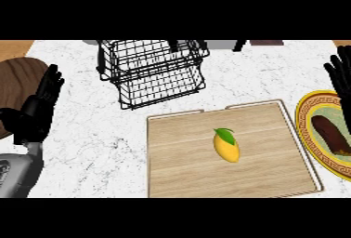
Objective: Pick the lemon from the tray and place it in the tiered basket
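1. Fingers (pixel 51 81) of the left hand (pixel 33 114): straight, slightly apart, pointing toward the far side of the table (pixel 89 139); they hold nothing. This hand shows at the view's left edge, partly over a round wooden board (pixel 17 76).
2. Fingers (pixel 336 69) of the right hand (pixel 341 88): straight, apart, pointing the same way, holding nothing. Only the fingers show, at the view's right edge, above the far rim of the plate (pixel 306 109).
3. Lemon (pixel 227 146): yellow, oval, with a green leaf at its far end. It lies near the middle of the tray (pixel 178 176), its long axis running roughly away from the robot. It is well apart from both hands.
4. Tray: light wood, rectangular, with a thin raised rim. It lies flat on the table, right of centre, nearer the right hand than the left.
5. Basket (pixel 154 69): black wire, two tiers. It stands upright on the table beyond the tray's far left corner, near the tray but apart from it.
6. Plate: yellow patterned rim, pale centre, close against the tray's right side; whether they touch cannot be told. It carries a dark brown, elongated item (pixel 331 135) of unclear kind.
7. Table: white marble with grey veining.
8. Left forearm (pixel 17 174): grey, at the lower left corner.
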Available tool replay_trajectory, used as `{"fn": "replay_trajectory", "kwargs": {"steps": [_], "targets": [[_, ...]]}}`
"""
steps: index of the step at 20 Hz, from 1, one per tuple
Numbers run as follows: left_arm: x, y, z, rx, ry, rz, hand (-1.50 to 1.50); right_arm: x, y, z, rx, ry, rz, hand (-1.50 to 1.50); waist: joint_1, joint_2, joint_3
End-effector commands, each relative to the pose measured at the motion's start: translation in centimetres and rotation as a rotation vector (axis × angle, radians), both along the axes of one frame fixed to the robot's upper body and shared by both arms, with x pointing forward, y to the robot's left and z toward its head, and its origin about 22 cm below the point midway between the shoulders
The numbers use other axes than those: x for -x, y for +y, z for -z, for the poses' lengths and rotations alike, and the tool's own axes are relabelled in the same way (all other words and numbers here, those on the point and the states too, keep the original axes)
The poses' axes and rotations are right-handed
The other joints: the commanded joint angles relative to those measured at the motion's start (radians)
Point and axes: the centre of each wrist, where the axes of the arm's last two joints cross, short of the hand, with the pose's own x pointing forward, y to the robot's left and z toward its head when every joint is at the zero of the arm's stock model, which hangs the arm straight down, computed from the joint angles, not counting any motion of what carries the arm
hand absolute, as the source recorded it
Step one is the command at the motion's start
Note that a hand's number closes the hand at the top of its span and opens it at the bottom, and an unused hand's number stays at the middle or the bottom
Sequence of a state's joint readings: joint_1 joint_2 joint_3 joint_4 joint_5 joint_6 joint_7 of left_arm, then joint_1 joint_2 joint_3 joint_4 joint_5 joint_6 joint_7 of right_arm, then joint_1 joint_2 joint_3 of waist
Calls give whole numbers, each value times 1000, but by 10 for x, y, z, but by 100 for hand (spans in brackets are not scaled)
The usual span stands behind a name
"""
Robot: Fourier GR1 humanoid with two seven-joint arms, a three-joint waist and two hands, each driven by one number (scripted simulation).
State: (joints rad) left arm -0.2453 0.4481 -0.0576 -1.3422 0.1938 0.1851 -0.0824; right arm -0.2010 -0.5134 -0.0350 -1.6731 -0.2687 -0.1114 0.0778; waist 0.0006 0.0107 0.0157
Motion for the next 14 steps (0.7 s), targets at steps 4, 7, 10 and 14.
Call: {"fn": "replay_trajectory", "kwargs": {"steps": [4,7,10,14], "targets": [[43,-41,71,45,216,-54,0,-14,21,-45,57,-180,-110,150,11,-11,-16],[62,-28,90,89,326,-86,0,-11,-42,-35,349,-62,333,150,-6,3,-29],[74,-57,102,115,355,-76,0,-12,3,20,-174,-29,441,-150,1,-11,-14],[83,-64,106,121,350,-84,0,22,21,20,-199,-144,311,-150,-6,-13,-16]]}}
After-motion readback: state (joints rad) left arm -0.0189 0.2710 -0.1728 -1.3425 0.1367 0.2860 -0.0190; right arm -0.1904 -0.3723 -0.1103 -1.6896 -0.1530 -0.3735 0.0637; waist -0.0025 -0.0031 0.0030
